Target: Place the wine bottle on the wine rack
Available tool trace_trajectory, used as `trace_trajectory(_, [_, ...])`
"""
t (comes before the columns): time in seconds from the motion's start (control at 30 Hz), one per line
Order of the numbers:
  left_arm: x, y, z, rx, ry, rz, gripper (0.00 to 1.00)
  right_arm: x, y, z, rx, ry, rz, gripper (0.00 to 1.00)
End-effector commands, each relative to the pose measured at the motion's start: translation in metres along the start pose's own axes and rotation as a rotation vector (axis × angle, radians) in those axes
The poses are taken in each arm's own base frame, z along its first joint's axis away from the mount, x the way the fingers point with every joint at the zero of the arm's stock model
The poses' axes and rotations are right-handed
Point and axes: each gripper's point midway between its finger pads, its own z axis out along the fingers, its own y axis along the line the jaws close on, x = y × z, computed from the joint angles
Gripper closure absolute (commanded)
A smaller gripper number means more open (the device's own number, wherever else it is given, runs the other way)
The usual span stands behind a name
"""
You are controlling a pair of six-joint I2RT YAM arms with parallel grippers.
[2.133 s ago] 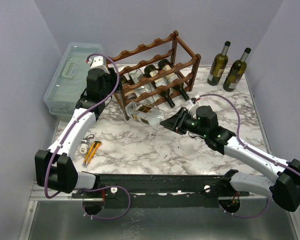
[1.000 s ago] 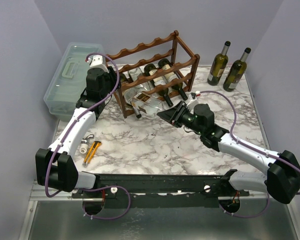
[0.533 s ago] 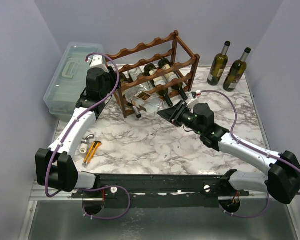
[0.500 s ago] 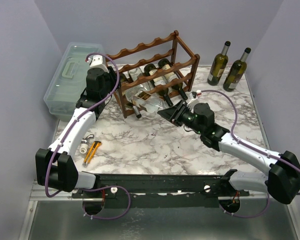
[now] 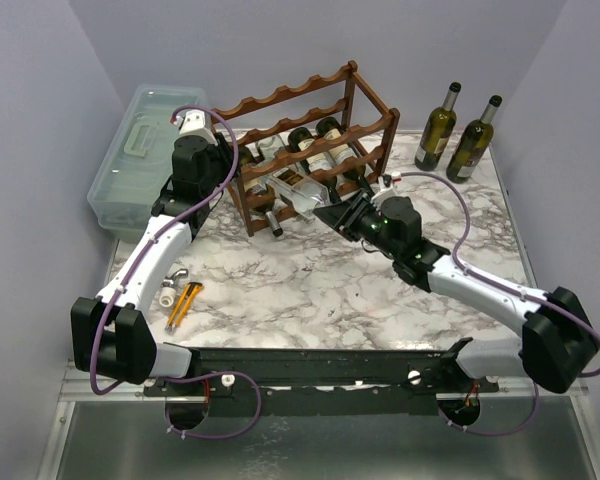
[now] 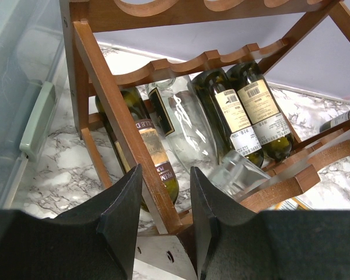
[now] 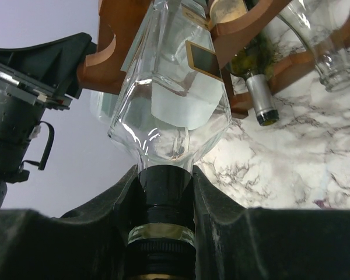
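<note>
Step in hand: seating the wine bottle (image 7: pixel 169 99) on the wine rack (image 5: pixel 310 100).

- Right gripper (image 7: pixel 163 192) is clamped on the bottle's black-capped neck, one finger on each side.
- The bottle is clear glass and tilted. Its body is in among the front rails of the lower tiers, and the neck sticks out of the front towards your right arm. It does not look settled in a scallop yet.
- Left gripper (image 6: pixel 163 198) straddles the rack's near corner post. From the left wrist view you cannot tell whether the fingers press the wood or only bracket it.
- Dark bottles (image 6: pixel 245 111) already lie in the tier beside the entry path.

To do it well (judgement):
- Keep the bottle's axis square to the rails and feed it in base first.
- Let both front and back rails carry the body before you loosen the right fingers.
- Glass on wood will slide, so go slowly and watch that the shoulder does not knock the neighbouring necks.
- Keep the left arm bracing the post, since the rack looks light enough to skid under your push.

Compared with about two seconds ago:
- The bottle lay lower then, in front of the rack and well above the marble table (image 5: pixel 310 290). It is now raised and pushed in between the rails.
- The right arm has reached forward and to the left.
- The left arm and the rack have not visibly shifted
</note>
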Motion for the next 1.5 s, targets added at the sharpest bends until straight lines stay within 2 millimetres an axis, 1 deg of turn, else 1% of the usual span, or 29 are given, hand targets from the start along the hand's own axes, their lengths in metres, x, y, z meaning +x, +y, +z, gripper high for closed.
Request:
trace_trajectory(0.0, [0.047,-0.024,0.001,0.101,0.161,0.006,0.63,-0.031,0.096,0.007,-0.326,-0.105,-0.010,1.00])
trace_trajectory(0.2, [0.045,-0.029,-0.002,0.123,0.162,-0.002,0.63,-0.024,0.088,0.030,-0.243,-0.184,-0.071,0.99])
trace_trajectory(0.37, [0.045,-0.031,-0.002,0.130,0.163,-0.010,0.63,-0.012,0.086,0.051,-0.217,-0.234,-0.054,0.99])
trace_trajectory(0.47, [0.045,-0.030,-0.002,0.126,0.164,-0.008,0.63,-0.010,0.080,0.063,-0.200,-0.283,-0.030,0.99])
trace_trajectory(0.67, [0.043,-0.033,-0.003,0.137,0.160,-0.013,0.63,-0.002,0.077,0.070,-0.205,-0.412,-0.002,0.99])
trace_trajectory(0.73, [0.042,-0.033,-0.004,0.136,0.155,-0.012,0.63,0.000,0.069,0.070,-0.203,-0.455,0.016,0.99])
trace_trajectory(0.87, [0.038,-0.031,-0.005,0.131,0.140,0.008,0.63,0.013,0.057,0.080,-0.216,-0.452,0.060,1.00])
trace_trajectory(0.97, [0.031,-0.030,-0.008,0.135,0.124,0.037,0.63,0.028,0.048,0.091,-0.214,-0.447,0.050,0.99])
trace_trajectory(1.07, [0.028,-0.027,-0.011,0.122,0.111,0.069,0.63,0.037,0.037,0.103,-0.196,-0.444,0.056,0.99])
trace_trajectory(1.23, [0.025,-0.019,-0.012,0.097,0.100,0.118,0.63,0.040,0.033,0.115,-0.197,-0.459,0.029,0.99])
trace_trajectory(1.4, [0.026,-0.018,-0.015,0.094,0.112,0.151,0.63,0.041,0.028,0.125,-0.194,-0.479,-0.008,0.99])
trace_trajectory(1.47, [0.026,-0.016,-0.016,0.087,0.119,0.154,0.63,0.041,0.030,0.127,-0.195,-0.485,-0.019,0.99])
